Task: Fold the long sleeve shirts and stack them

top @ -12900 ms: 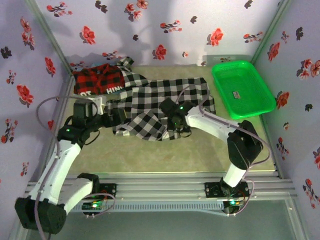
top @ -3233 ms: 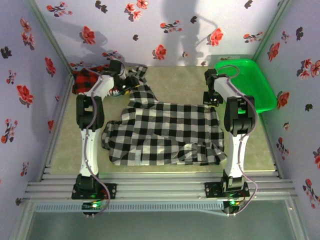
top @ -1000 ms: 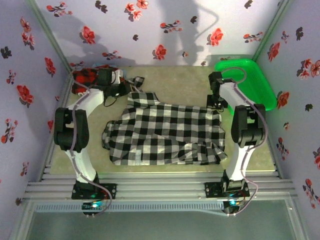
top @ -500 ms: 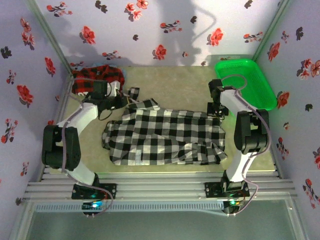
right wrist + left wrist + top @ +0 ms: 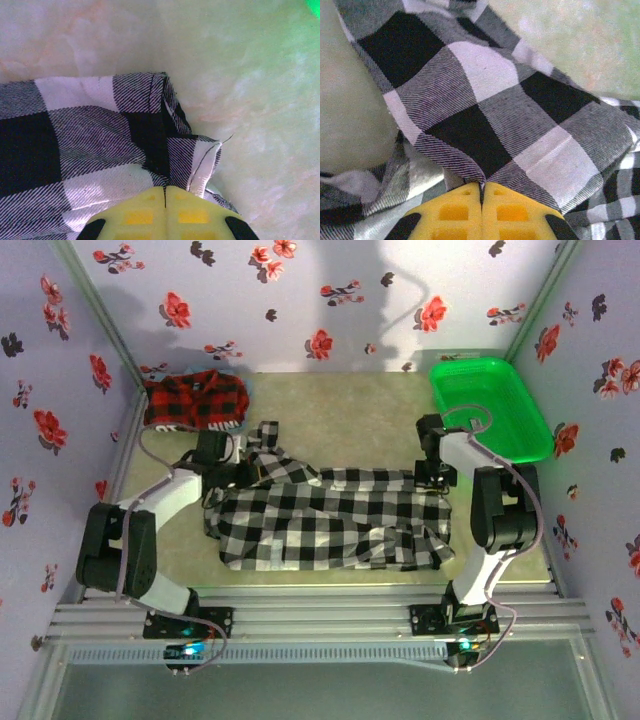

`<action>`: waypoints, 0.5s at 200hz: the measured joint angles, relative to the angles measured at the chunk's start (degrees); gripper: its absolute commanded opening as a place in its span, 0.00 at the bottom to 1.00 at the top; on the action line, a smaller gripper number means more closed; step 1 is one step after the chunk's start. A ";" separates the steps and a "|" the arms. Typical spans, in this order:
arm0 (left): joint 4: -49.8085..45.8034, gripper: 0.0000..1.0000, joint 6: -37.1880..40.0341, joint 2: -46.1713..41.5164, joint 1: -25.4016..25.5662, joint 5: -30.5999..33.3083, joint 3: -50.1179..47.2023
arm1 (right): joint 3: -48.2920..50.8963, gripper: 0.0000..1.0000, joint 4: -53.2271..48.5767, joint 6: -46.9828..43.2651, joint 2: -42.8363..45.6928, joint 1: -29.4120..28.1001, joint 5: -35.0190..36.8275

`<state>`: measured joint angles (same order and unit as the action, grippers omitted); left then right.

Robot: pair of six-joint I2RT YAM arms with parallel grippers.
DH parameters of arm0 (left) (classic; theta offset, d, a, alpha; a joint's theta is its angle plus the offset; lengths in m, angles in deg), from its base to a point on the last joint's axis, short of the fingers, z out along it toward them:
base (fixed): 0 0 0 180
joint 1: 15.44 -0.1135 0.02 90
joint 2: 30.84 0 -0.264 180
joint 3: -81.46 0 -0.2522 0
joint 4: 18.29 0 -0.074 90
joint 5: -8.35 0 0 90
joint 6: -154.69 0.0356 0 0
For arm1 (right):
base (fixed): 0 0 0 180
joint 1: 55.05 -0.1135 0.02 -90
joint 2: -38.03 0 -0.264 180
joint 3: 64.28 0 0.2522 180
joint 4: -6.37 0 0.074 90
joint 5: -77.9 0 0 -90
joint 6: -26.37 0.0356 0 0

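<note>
Black-and-white checked shirt (image 5: 330,525) lies spread across mid-table. Left gripper (image 5: 481,187) and right gripper (image 5: 165,190) each pinch its far edge, jaws fully closed. Red plaid shirt (image 5: 195,400) sits far left. An uneven pull could slip the thin cloth free, skewing the fold.

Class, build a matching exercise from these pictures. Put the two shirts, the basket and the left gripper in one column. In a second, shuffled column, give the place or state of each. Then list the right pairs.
Column A
1. checked shirt
2. red plaid shirt
3. green basket
4. left gripper

Column B
a. at the far right corner
b. folded at the far left corner
c. spread out in the middle
d. shut, pinching checked cloth

Pairs: 1-c, 2-b, 3-a, 4-d
</note>
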<state>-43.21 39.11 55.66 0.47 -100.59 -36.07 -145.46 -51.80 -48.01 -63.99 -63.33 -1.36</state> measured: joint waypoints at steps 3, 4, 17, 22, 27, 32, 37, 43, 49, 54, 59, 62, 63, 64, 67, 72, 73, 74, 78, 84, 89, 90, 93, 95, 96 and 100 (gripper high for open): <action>-0.02 0.00 -0.07 0.00 0.15 0.31 -0.24 | 0.02 0.01 0.11 0.00 0.00 0.00 0.00; -0.02 0.00 -0.22 0.00 0.26 0.42 -0.37 | 0.02 0.01 0.15 0.02 0.00 0.00 0.00; 0.00 0.01 -0.94 0.02 0.90 1.51 -1.49 | 0.02 0.02 1.01 0.02 0.00 0.00 0.00; 0.04 0.04 -1.33 0.04 1.11 1.95 -1.88 | 0.02 0.03 1.36 0.02 -0.07 0.00 0.00; 0.04 0.10 -1.68 0.13 1.22 2.45 -2.21 | 0.02 0.05 1.68 0.04 -0.13 0.00 -0.02; 0.07 0.14 -1.97 0.20 1.31 2.95 -2.49 | 0.02 0.06 1.97 0.04 -0.31 0.00 -0.02; 0.09 0.17 -2.49 0.35 1.42 3.61 -2.78 | 0.02 0.09 2.25 0.07 -0.50 0.00 -0.02; 0.04 0.20 -3.02 0.61 1.42 4.20 -2.99 | 0.02 0.11 2.62 0.11 -0.85 0.00 -0.02; 0.04 0.28 -3.63 0.98 1.42 4.79 -3.15 | 0.02 0.12 2.89 0.37 -1.25 0.00 -0.04; 0.04 0.37 -4.11 1.38 1.42 5.27 -3.21 | 0.02 0.15 3.04 0.48 -1.57 0.00 -0.15; 0.04 0.46 -4.13 1.70 1.42 5.57 -3.23 | 0.02 0.18 3.15 0.74 -1.84 0.00 -0.24; 0.02 0.49 -4.63 1.95 1.42 5.95 -3.23 | 0.02 0.20 3.17 0.63 -1.97 0.00 -0.28; 0.02 0.50 -4.72 2.01 1.42 6.05 -3.23 | 0.02 0.21 3.17 0.63 -2.01 0.00 -0.31; 0.02 0.51 -4.79 2.05 1.42 6.12 -3.23 | 0.02 0.21 3.19 0.74 -2.05 0.00 -0.28; 0.04 0.55 -4.79 2.23 1.42 6.25 -3.23 | 0.02 0.23 3.23 0.98 -2.16 0.00 -0.39; 0.02 0.58 -5.33 2.47 1.42 6.56 -3.23 | 0.02 0.25 3.26 1.16 -2.27 0.00 -0.44; 0.02 0.59 -5.35 2.51 1.42 6.64 -3.23 | 0.02 0.25 3.23 1.09 -2.27 0.00 -0.48; 0.02 0.60 -5.57 2.54 1.42 6.71 -3.23 | 0.02 0.26 3.26 0.98 -2.29 0.00 -0.48; -0.02 0.62 -5.95 2.60 1.42 6.97 -3.23 | 0.02 0.27 3.23 1.03 -2.32 0.00 -0.48; -0.13 0.67 -6.71 2.60 1.42 7.26 -3.23 | 0.02 0.32 3.23 1.05 -2.32 0.00 -0.61; -0.13 0.71 -7.32 2.49 1.42 7.43 -3.23 | 0.02 0.36 3.23 1.07 -2.27 -0.04 -0.70; -0.15 0.71 -7.34 2.45 1.42 7.50 -3.21 | 0.02 0.37 3.23 1.09 -2.27 -0.04 -0.68; -0.24 0.75 -7.34 2.27 1.42 7.67 -3.17 | 0.02 0.40 3.21 1.53 -2.23 -0.04 -0.79; -0.33 0.81 -7.91 2.19 1.42 7.82 -3.15 | 0.02 0.42 3.21 1.09 -2.21 -0.04 -0.87; -0.39 0.84 -8.00 2.12 1.42 7.89 -3.13 | 0.02 0.42 3.19 1.01 -2.21 -0.04 -0.90; -0.68 0.88 -8.02 1.73 1.42 8.09 -3.02 | 0.02 0.46 3.17 1.46 -2.08 -0.04 -1.03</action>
<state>-43.89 31.09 57.39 1.89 -92.50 -39.09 -145.44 -48.63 -46.54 -66.06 -63.37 -2.39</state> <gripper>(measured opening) 0.733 0.379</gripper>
